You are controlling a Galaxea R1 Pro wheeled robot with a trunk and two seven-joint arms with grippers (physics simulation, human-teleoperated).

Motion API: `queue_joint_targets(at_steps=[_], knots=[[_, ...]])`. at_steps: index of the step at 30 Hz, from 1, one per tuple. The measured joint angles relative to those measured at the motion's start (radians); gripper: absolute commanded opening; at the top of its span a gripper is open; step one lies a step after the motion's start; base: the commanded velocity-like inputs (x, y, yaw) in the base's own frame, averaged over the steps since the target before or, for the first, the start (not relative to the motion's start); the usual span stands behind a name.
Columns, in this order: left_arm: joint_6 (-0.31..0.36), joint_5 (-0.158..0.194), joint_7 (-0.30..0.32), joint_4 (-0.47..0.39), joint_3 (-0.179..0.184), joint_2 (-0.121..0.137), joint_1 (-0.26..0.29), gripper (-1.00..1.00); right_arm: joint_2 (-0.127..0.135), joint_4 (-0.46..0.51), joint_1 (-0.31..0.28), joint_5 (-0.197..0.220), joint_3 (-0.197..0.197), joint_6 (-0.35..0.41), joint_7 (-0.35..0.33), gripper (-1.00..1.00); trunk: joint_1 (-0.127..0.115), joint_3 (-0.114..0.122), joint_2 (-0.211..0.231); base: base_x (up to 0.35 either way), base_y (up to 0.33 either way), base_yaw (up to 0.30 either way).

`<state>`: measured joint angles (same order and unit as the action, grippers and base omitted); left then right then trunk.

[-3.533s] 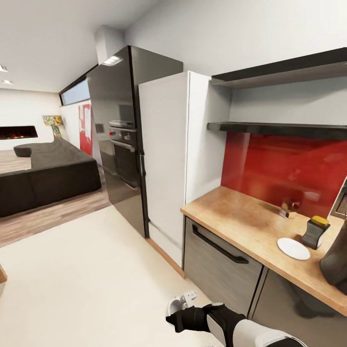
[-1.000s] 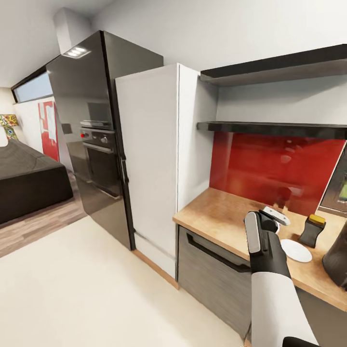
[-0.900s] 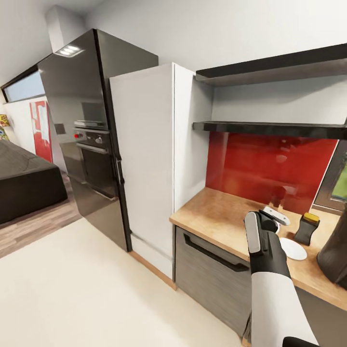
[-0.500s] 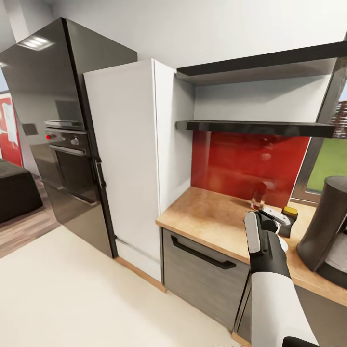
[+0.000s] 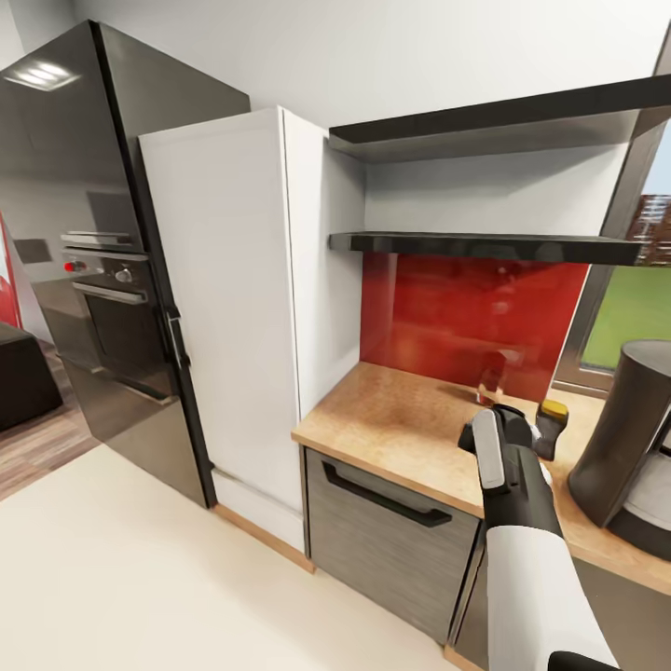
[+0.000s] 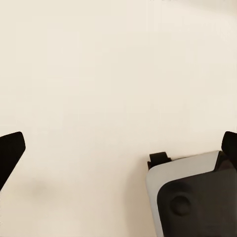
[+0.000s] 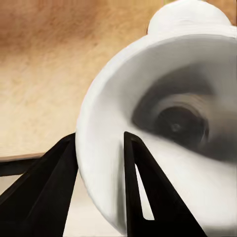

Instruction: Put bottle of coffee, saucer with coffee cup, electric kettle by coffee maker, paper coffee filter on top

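Overhead, right tool (image 7: 101, 163) pinching coffee cup (image 7: 163, 123) rim, above countertop (image 5: 391, 429)

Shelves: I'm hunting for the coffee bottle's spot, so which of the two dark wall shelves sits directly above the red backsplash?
The lower shelf: its underside meets the top of the red backsplash. The upper shelf has white wall beneath it.

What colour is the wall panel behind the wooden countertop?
Glossy red wall panel, clearest in the head view, above the countertop.
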<state>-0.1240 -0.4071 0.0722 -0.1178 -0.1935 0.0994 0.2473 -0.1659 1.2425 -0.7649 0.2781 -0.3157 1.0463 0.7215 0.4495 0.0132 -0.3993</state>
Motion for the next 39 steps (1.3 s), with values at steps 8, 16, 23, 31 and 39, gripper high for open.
queue_joint_targets(at_steps=[8,16,23,31,39], knots=[[-0.002,-0.011,0.002,-0.001,0.011,0.002,0.0,1.0,0.305,-0.002,0.0,0.102,0.344,-0.002,-0.26,-1.0,0.0,0.0,0.0,0.029,0.0,0.0],[-0.002,-0.014,0.006,0.001,0.015,0.006,-0.001,1.0,0.44,-0.099,0.0,0.109,0.47,-0.001,-0.5,-1.0,0.0,0.0,0.0,0.0,0.0,0.0],[-0.002,-0.014,0.006,0.001,0.016,0.006,-0.011,1.0,0.448,-0.14,0.0,0.11,0.471,-0.001,-0.51,-1.0,0.0,0.0,0.0,0.0,0.0,0.0],[0.0,-0.014,0.006,0.001,0.016,0.008,-0.013,1.0,0.464,-0.147,0.0,0.111,0.464,-0.001,-0.511,-1.0,0.0,0.0,0.0,0.043,0.064,0.0],[0.0,-0.013,0.005,0.001,0.015,0.012,-0.014,1.0,0.462,-0.148,0.0,0.113,0.466,-0.002,-0.509,-1.0,0.0,0.0,0.0,0.174,0.24,0.0]])
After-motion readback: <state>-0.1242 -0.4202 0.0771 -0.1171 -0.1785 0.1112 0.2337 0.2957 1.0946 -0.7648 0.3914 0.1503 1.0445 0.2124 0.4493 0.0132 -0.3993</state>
